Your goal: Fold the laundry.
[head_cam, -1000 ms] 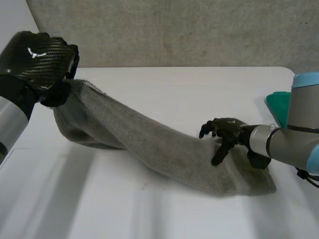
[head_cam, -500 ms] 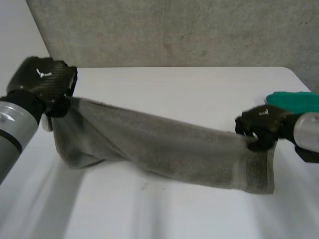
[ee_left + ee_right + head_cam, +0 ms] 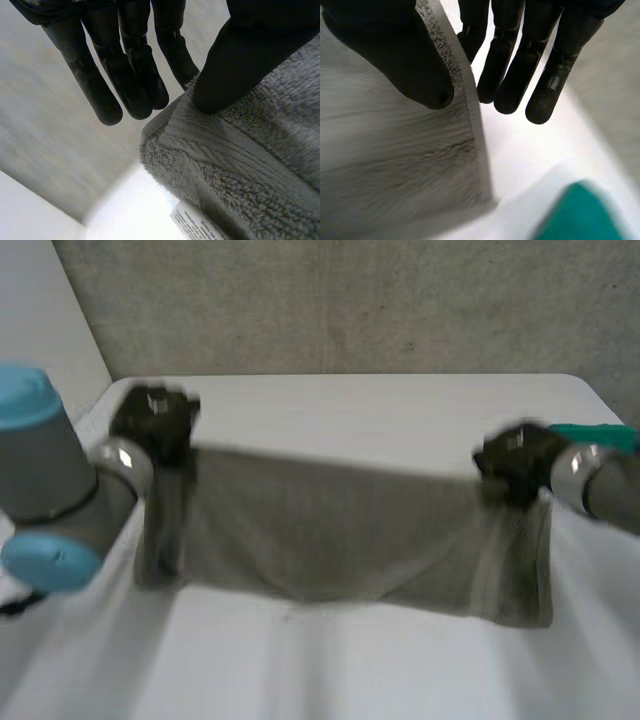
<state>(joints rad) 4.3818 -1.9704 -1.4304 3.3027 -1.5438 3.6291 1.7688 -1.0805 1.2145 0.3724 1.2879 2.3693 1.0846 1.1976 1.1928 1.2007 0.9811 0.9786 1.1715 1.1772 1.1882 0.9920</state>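
Note:
A grey towel (image 3: pixel 350 535) hangs stretched between my two hands above the white table (image 3: pixel 330 400). My left hand (image 3: pixel 152 420) pinches its upper left corner. In the left wrist view the thumb (image 3: pixel 235 65) presses the towel (image 3: pixel 240 165) against the fingers (image 3: pixel 125 75), and a white label (image 3: pixel 197 227) shows on the cloth. My right hand (image 3: pixel 515 462) pinches the upper right corner. In the right wrist view the thumb (image 3: pixel 395 55) clamps the towel's hem (image 3: pixel 400 150) against the fingers (image 3: pixel 520 55). The towel's lower edge drapes down to the table.
A green cloth (image 3: pixel 595 435) lies at the table's right edge, just behind my right hand; it also shows beyond the fingertips in the right wrist view (image 3: pixel 580 212). A grey wall (image 3: pixel 340 300) stands behind the table.
The right hand closed on the towel's right corner and lifted it. The left hand then came down and toward the right hand, nearly level with it, so the towel went from a slanted bunch to a flat spread sheet.

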